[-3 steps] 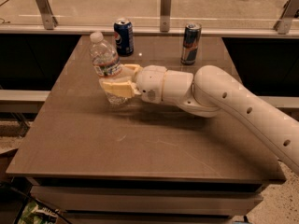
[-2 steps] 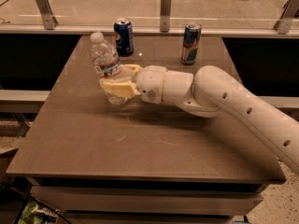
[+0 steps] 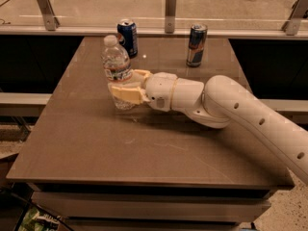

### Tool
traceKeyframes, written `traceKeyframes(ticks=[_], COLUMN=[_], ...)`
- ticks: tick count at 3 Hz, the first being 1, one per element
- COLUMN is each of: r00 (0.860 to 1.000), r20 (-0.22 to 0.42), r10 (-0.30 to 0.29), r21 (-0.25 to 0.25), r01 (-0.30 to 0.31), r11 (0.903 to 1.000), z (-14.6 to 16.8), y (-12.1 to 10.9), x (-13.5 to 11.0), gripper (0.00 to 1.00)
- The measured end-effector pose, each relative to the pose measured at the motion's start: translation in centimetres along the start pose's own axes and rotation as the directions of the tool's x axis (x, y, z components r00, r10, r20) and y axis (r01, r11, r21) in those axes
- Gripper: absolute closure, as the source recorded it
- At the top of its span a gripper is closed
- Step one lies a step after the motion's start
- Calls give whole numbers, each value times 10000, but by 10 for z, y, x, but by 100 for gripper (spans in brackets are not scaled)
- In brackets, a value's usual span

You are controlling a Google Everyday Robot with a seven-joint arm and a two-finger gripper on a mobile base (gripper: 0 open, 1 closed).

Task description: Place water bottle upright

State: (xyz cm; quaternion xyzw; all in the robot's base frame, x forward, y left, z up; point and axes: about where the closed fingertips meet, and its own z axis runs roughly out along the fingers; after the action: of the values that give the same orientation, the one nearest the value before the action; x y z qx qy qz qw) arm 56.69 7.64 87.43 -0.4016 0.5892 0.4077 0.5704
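The water bottle (image 3: 116,63) is clear ribbed plastic with a white cap and a red, white and blue label band. It stands nearly upright, leaning slightly left, with its base on the brown table (image 3: 96,143) left of centre. My gripper (image 3: 123,88) comes in from the right on the white arm (image 3: 231,109). Its cream fingers (image 3: 126,94) are closed around the bottle's lower half.
A dark blue soda can (image 3: 128,37) stands at the back of the table, just behind the bottle. A slim blue-silver energy drink can (image 3: 196,45) stands at the back right. A glass rail with metal posts runs behind the table.
The bottle has tipped a little closer to upright in my grip. The arm has hardly moved.
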Motion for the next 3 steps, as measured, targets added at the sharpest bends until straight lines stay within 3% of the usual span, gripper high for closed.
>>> traceKeyframes(ticks=[1,3], r00=[10000,10000], r20=[-1,0], r10=[-10,-27], r21=[-39,-114], r01=[10,27], r11=[10000,9999], z=[2,5], y=[2,5], x=[-1,-2], gripper=[82,36])
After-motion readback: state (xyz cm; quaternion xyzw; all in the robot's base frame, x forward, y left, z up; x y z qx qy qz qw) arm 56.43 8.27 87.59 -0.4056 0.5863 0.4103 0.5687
